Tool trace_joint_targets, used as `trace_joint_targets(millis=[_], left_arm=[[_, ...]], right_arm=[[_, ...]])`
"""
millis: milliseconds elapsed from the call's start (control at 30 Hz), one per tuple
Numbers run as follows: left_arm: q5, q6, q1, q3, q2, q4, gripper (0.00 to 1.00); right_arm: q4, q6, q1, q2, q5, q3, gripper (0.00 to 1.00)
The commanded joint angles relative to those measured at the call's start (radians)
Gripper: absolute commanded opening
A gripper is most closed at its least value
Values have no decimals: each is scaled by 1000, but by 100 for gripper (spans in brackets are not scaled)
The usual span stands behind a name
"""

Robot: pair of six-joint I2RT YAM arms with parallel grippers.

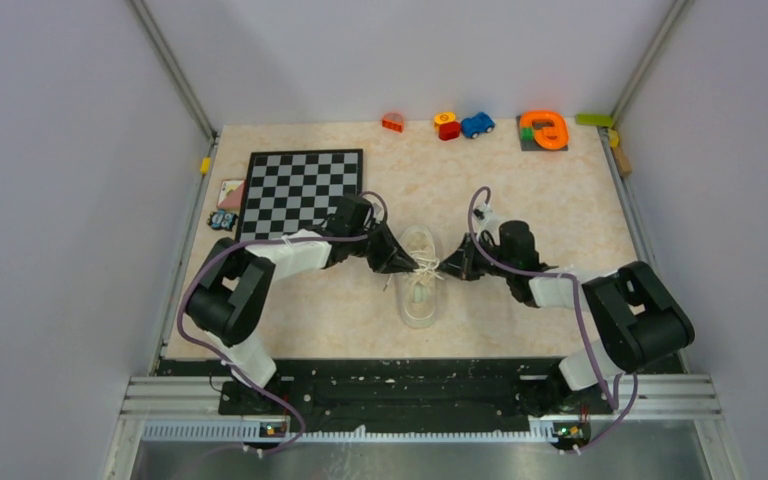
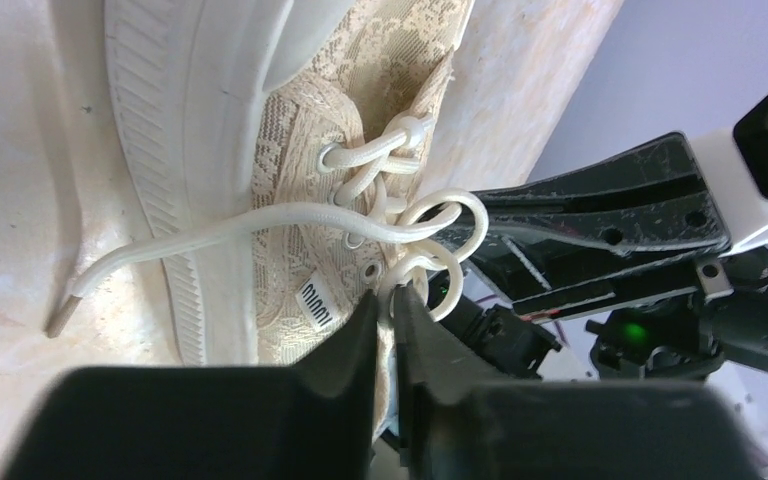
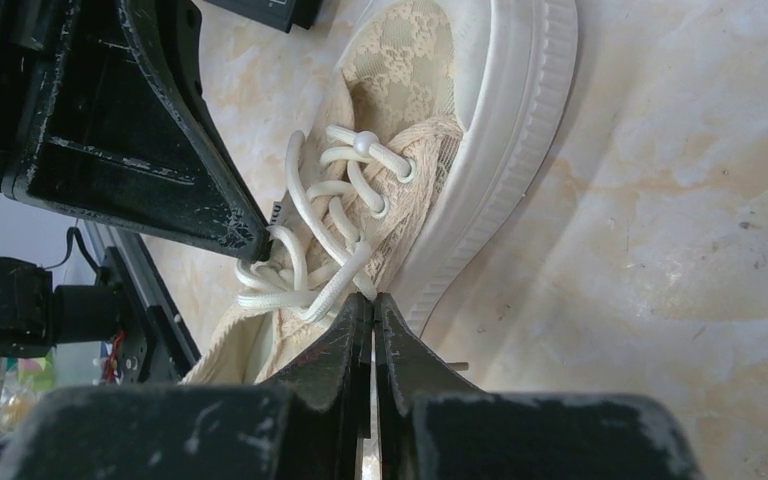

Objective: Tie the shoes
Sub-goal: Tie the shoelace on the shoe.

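The cream, lace-patterned canvas sneaker [image 1: 420, 300] with a ribbed sole lies toward the table's near edge. The left gripper [image 2: 388, 305] and right gripper [image 3: 372, 305] flank it, each pinching its corded white laces [image 2: 300, 210].

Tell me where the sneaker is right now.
In the top view the sneaker lies mid-table, right of and nearer than the chessboard, between the left gripper and right gripper, which pinch its laces.

walls [image 1: 50, 200]: pale grey | table [image 1: 340, 310]: beige marbled | light: even
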Motion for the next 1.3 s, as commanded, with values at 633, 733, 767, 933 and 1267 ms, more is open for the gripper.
trace_joint_targets(millis=[633, 733, 767, 933, 1267], left_arm=[[13, 251, 111, 2, 12, -63, 0], [23, 258, 117, -16, 23, -38, 0], [23, 263, 117, -18, 26, -35, 0], [12, 283, 133, -44, 25, -35, 0], [28, 326, 181, -83, 22, -19, 0]], right_arm=[[-612, -261, 23, 58, 278, 234, 0], [-671, -262, 22, 91, 306, 260, 0], [-691, -261, 22, 102, 315, 268, 0], [-811, -255, 20, 118, 455, 283, 0], [-883, -243, 18, 101, 544, 304, 0]])
